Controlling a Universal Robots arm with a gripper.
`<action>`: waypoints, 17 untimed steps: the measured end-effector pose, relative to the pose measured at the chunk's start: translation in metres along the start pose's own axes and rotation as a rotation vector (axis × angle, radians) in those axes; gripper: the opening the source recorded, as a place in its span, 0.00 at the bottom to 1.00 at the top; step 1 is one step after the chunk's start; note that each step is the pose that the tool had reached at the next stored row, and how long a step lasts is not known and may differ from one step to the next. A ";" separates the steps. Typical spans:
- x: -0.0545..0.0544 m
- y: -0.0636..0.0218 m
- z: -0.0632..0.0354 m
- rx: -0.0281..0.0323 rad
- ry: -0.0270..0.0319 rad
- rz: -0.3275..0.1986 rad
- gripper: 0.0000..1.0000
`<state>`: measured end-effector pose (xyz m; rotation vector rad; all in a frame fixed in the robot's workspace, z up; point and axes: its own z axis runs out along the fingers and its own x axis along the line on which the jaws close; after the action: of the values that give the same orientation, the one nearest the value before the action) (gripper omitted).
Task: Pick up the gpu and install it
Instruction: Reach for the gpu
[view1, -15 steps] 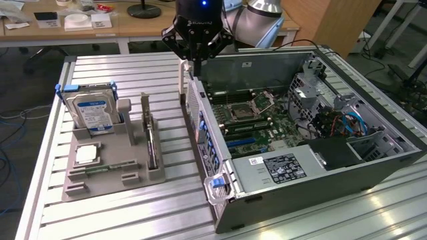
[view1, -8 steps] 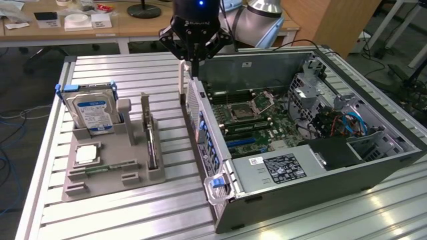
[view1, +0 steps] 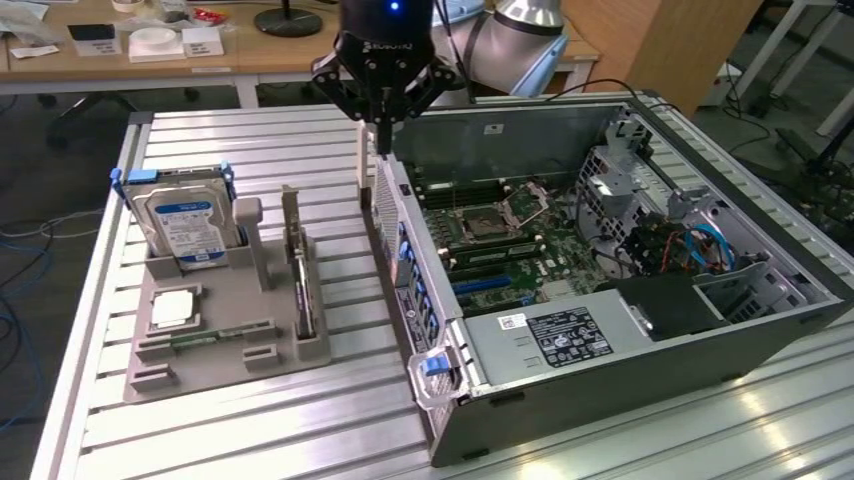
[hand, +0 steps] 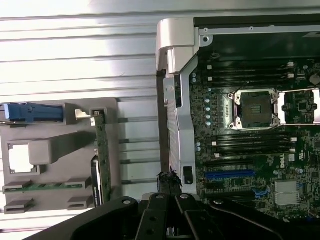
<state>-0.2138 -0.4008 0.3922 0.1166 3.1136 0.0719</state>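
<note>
Your black gripper (view1: 384, 138) is pinched shut and empty above the open grey computer case's (view1: 641, 375) rear wall. The thin dark gpu card (view1: 303, 290) stands on edge in the grey holder (view1: 227, 310), well apart. Best to spread the jaws and square them to its top edge.

Black gripper (view1: 383, 143); dark gpu (view1: 304, 295); grey holder (view1: 220, 350); blue-white hard drive label (view1: 187, 228); silver ribbed table (view1: 267, 440).

Edge-on gpu (hand: 102, 155) in gray holder (hand: 50, 129)
</note>
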 end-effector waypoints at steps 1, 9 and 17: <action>0.001 -0.0001 0.0000 0.0001 0.0000 0.000 0.11; 0.010 -0.0012 0.0000 0.0001 0.0000 0.000 0.11; 0.017 -0.0031 0.0000 0.0001 0.0000 0.000 0.11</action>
<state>-0.2310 -0.4026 0.3917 0.1164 3.1137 0.0718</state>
